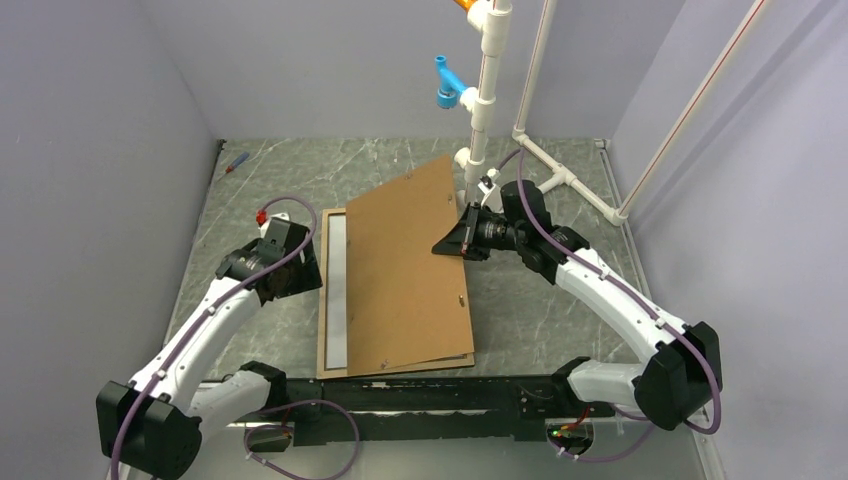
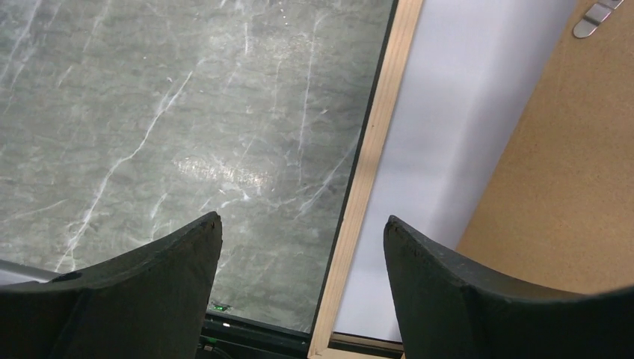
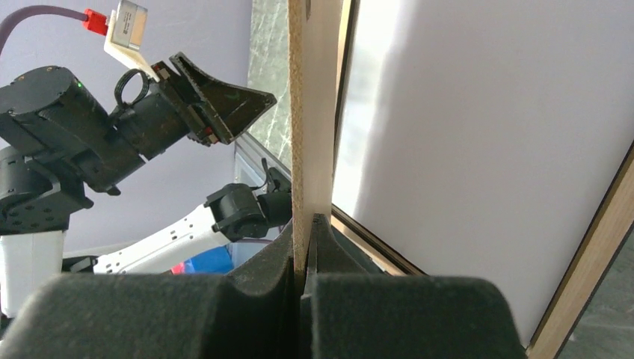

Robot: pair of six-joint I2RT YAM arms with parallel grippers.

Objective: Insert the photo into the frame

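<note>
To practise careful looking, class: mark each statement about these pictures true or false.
1. The right pincer grips the board. True.
2. The left pincer is shut. False: it is open, holding nothing.
3. The board lies flat in the frame. False: it is tilted, its right side raised.
4. The photo shows its white back inside the frame. True.

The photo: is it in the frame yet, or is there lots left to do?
Nearly there. Done: the photo, white back up, looks to be lying inside the frame. In hand: the right gripper pinches the edge of the brown backing board, which leans tilted over the frame. The left gripper is open, holding nothing, above the frame's left rail. Left: probably laying that board flat.
</note>
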